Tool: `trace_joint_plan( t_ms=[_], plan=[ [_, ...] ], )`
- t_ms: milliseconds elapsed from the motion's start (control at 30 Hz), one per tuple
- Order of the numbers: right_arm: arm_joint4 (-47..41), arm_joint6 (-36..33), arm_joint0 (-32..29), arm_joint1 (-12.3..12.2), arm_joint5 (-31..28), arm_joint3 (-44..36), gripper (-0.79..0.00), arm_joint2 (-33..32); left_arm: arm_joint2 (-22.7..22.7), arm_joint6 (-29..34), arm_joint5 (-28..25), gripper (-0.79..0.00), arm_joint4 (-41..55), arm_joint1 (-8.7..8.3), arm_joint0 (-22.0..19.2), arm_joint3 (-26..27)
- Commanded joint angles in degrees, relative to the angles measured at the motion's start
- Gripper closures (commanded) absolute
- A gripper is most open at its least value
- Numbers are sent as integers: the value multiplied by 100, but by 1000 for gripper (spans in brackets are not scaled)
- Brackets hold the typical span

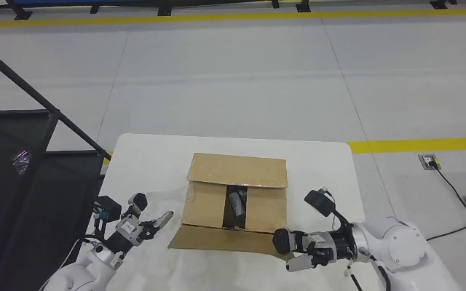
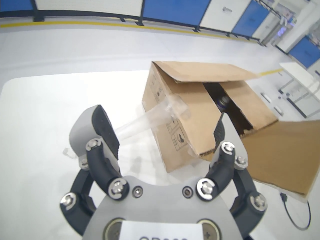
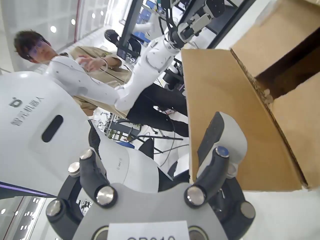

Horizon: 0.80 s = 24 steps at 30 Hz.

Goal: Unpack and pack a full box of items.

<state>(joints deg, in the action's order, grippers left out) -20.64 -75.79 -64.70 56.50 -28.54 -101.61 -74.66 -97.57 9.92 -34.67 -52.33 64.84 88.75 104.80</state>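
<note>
White desk on a pale workshop floor with yellow lines, seen from above. A brown cardboard box stands at the middle of the desk. Its far flap is lifted, its near flap is folded out flat toward the robot, and two inner flaps cover most of the opening. Through the narrow gap between them a dark, bottle-like item shows inside, so unpacking looks barely begun. The left hand sits beside the box's near left corner, its fingers spread wide and holding nothing. A strip of clear tape sticks out from the side of the box, passing behind one finger. The right hand lies at the right end of the near flap, fingers apart, apparently gripping nothing. The main risk appears to be the tape. If it clings to the pad, any pull by the left arm could drag or turn the box, and a sharp pull might tilt it. Tape left on the pad could also spoil a later grip. Reaching in through the narrow gap may snag an inner flap, and the right hand, this close, could crease the near flap or shove the box.
</note>
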Motion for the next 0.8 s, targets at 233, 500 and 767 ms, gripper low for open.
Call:
trace_joint_plan(
  t_ms=[233,500,767],
  plan=[
    [986,705,147,-402,-703,381,-785,986,134,449,-1269,-785,-802,-123,-71,-365],
    [-1598,1098,617,-412,-523,1239,-785,1059,522,382,-1193,-785,-1357,-138,-283,-640],
    [-2195,1240,783,-370,35,1512,-785,1092,540,353,-1150,-785,-1369,-142,-299,-674]
  ],
)
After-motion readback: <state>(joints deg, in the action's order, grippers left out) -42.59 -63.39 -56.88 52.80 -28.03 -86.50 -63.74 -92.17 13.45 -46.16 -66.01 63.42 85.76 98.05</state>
